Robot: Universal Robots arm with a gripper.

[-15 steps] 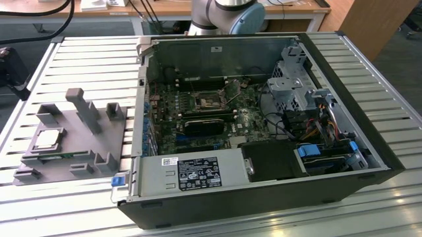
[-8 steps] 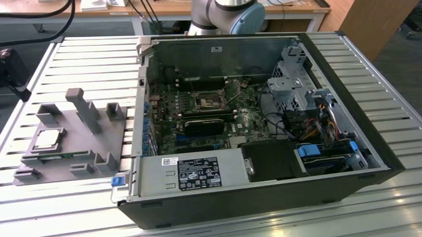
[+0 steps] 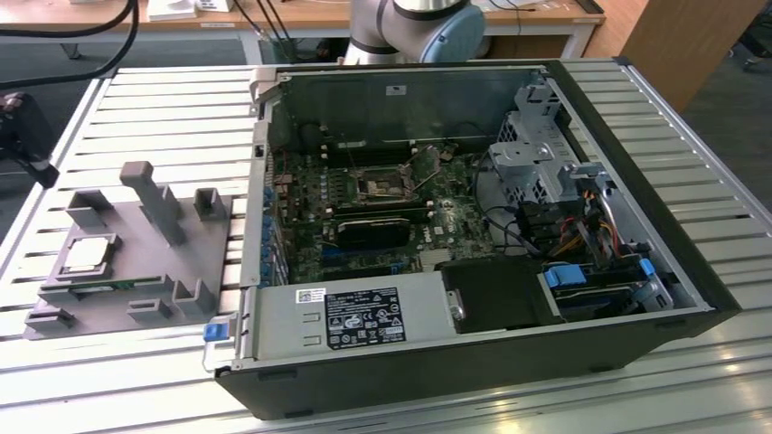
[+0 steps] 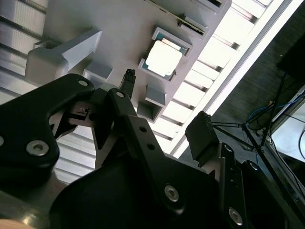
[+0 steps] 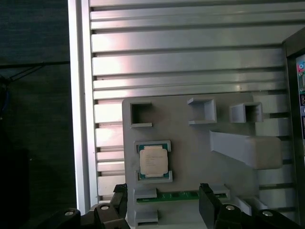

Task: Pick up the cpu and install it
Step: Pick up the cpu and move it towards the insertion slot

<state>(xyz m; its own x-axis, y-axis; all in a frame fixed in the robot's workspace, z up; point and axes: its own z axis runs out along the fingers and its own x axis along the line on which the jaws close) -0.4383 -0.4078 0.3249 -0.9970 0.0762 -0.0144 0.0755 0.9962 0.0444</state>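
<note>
Gripper [image 5: 163, 193] spread above cpu [image 5: 153, 161]; exterior view adds the computer case [image 3: 399, 104].

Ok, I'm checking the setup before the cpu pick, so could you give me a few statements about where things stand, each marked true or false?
1. The cpu lies in a framed pocket of the grey fixture. True.
2. The tool is shut on the cpu. False: in both wrist views it is open and empty, above the fixture.
3. A green memory stick lies in the fixture beside the cpu. True.
4. The computer case has its side panel on. False: it lies open, with the motherboard showing.
5. The fixture lies to the exterior view's right of the case. False: it is to the exterior view's left.
</note>
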